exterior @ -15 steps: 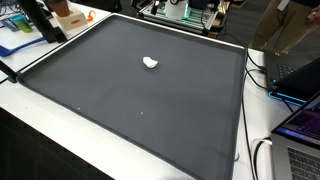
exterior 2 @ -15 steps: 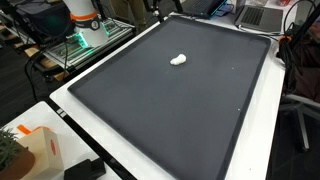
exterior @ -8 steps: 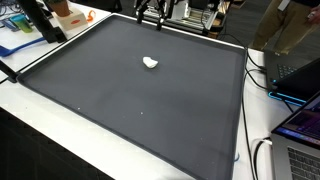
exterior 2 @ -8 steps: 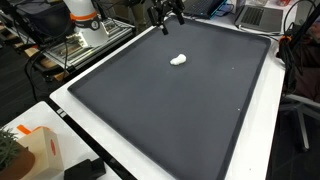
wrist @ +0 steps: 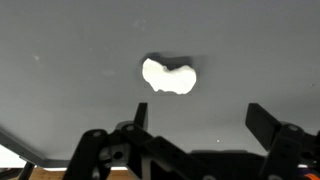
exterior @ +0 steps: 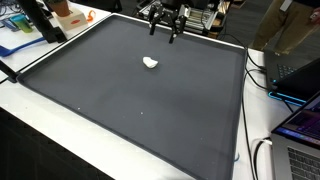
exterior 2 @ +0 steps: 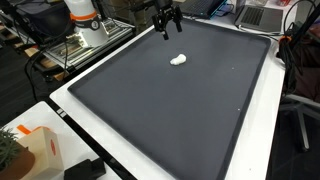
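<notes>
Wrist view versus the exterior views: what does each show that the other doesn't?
Only the wrist view: the white lump's two-lobed outline close up, seen past the fingers. Only the exterior views: the whole dark mat, the white table around it, and a laptop at the side. Both: the lump lying on the mat, with the open fingers apart from it.

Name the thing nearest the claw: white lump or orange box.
The white lump, alone on the dark mat some way below the open claw; the orange box stands off the mat, far aside.
</notes>
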Robot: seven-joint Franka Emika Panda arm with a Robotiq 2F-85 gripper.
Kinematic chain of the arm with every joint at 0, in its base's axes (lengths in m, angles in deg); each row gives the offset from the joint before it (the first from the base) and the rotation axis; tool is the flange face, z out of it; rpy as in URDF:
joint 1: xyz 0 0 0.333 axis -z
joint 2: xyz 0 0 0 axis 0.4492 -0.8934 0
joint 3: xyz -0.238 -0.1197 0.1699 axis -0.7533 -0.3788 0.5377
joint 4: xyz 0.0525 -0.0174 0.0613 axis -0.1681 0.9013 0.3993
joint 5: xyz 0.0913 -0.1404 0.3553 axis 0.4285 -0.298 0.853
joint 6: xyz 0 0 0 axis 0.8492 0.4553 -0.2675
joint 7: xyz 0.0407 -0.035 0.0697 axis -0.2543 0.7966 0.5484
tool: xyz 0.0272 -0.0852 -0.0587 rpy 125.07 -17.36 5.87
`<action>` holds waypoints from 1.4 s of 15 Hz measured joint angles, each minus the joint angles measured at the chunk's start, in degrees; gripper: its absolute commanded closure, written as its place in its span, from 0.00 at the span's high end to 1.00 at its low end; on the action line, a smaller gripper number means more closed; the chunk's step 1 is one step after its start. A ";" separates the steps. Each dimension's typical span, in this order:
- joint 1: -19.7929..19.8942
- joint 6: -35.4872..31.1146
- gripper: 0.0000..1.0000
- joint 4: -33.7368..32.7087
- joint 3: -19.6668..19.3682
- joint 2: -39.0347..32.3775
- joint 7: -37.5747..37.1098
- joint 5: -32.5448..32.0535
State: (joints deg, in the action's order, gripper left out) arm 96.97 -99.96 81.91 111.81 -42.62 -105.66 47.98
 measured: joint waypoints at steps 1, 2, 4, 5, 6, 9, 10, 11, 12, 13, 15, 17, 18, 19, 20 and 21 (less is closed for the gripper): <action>1.21 0.18 1.00 0.02 1.53 -0.24 -0.10 0.00; 1.75 0.20 1.00 0.02 2.03 -0.41 -0.10 0.00; 2.10 0.21 1.00 -0.02 2.13 -0.78 -0.10 0.00; 2.12 0.21 1.00 -0.05 2.10 -0.82 -0.08 0.01; 2.23 -0.12 1.00 -0.12 2.30 -0.83 -0.11 0.06; 4.43 -2.48 1.00 -0.35 5.19 -0.35 -3.30 0.57; 5.63 -3.10 1.00 -0.46 6.66 0.02 -4.66 0.62; 6.83 -3.76 1.00 -0.44 8.11 0.47 -5.85 0.75; 8.05 -4.45 1.00 -0.37 9.53 1.07 -7.04 0.84; 9.42 -4.95 1.00 -0.40 11.07 1.67 -8.30 0.84; 12.26 -6.86 1.00 -0.40 13.94 3.05 -11.00 1.07; 13.67 -7.98 1.00 -0.22 15.26 4.34 -12.24 1.40; 13.83 -8.14 1.00 -0.18 15.47 4.74 -12.46 1.54; 13.84 -8.61 1.00 -0.21 15.48 4.94 -12.87 1.75; 13.86 -9.72 1.00 -0.31 15.47 5.31 -13.40 2.42; 13.93 -11.53 1.00 -0.39 15.49 6.10 -13.77 3.52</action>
State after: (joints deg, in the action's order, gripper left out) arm 110.91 -111.50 81.52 127.30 -36.52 -119.43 51.50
